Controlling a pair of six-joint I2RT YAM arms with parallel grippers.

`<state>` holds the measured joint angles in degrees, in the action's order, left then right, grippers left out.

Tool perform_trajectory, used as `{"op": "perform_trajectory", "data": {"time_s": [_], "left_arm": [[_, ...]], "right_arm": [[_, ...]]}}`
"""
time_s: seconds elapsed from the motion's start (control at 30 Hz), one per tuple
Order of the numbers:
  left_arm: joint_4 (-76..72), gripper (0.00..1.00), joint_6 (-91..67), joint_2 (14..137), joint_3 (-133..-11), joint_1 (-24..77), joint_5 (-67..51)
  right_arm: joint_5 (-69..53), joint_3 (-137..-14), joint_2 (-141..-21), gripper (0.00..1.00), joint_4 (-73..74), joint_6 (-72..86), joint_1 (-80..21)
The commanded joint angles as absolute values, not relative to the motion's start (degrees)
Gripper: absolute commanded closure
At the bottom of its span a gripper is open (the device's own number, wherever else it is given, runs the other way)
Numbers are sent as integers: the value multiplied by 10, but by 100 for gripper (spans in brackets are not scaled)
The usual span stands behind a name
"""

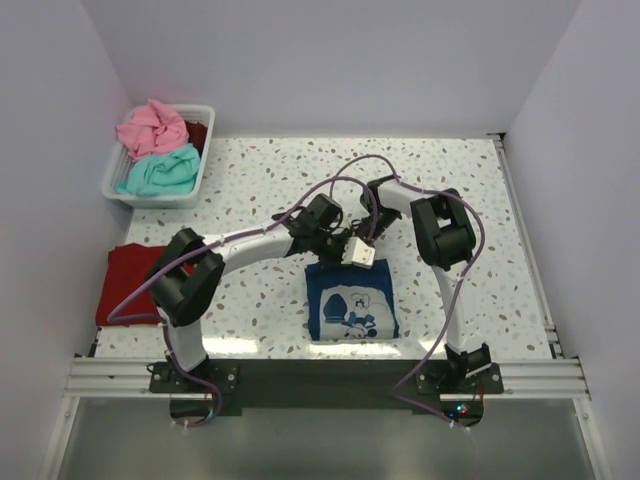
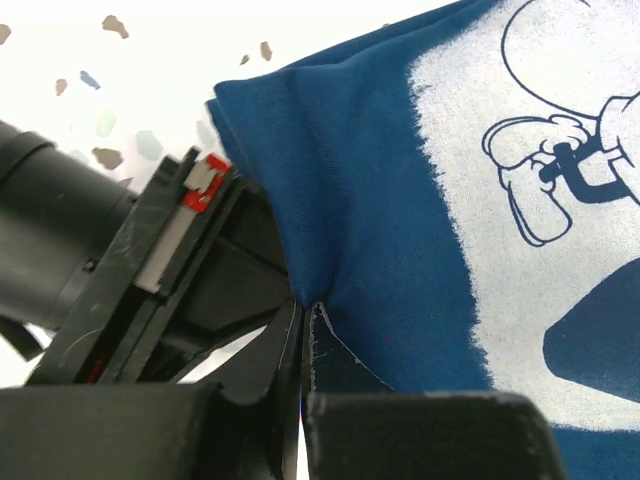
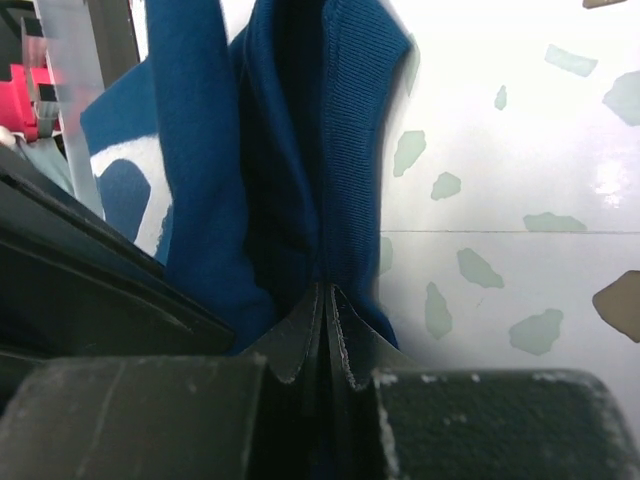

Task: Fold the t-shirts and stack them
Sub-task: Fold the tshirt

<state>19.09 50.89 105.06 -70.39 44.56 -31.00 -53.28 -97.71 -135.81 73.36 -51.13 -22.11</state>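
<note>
The navy blue t-shirt [image 1: 350,300] lies folded in the middle near the front, its white printed picture facing up. Both grippers meet at its far edge. In the left wrist view my left gripper [image 2: 303,305] is shut on a pinched fold of the navy cloth [image 2: 380,200]. In the right wrist view my right gripper [image 3: 325,288] is shut on a bunched ribbed edge of the same shirt [image 3: 200,180]. A dark red t-shirt [image 1: 128,282] lies folded at the left edge of the table. A pink t-shirt [image 1: 150,128] and a teal t-shirt [image 1: 160,172] sit crumpled in the basket.
The white plastic basket [image 1: 112,185] stands at the back left against the wall. White walls close in the speckled table [image 1: 480,250] on the left, back and right. The arms' bases and a metal rail [image 1: 320,378] run along the near edge.
</note>
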Motion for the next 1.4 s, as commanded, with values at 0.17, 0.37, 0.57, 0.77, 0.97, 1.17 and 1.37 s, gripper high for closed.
{"op": "perform_trajectory", "data": {"time_s": [0.17,0.37,0.57,0.77,0.97,1.17,1.37], "left_arm": [[137,100,546,1042,-732,424,-312],[120,100,577,1028,-715,429,-334],[105,100,592,1016,-697,436,-337],[88,100,631,998,-672,446,-338],[55,100,658,984,-647,457,-334],[24,100,666,996,-650,457,-321],[8,100,671,1019,-650,453,-304]], "right_arm": [[-515,-998,-1375,95,750,-544,-221],[-533,-1027,-1383,94,791,-561,-216],[-536,-1069,-1355,92,864,-592,-200],[-487,-1065,-1347,92,881,-608,-196],[-475,-1069,-1381,93,844,-578,-198],[-480,-1087,-1412,94,855,-572,-199],[-480,-1080,-1411,94,863,-582,-199]]}}
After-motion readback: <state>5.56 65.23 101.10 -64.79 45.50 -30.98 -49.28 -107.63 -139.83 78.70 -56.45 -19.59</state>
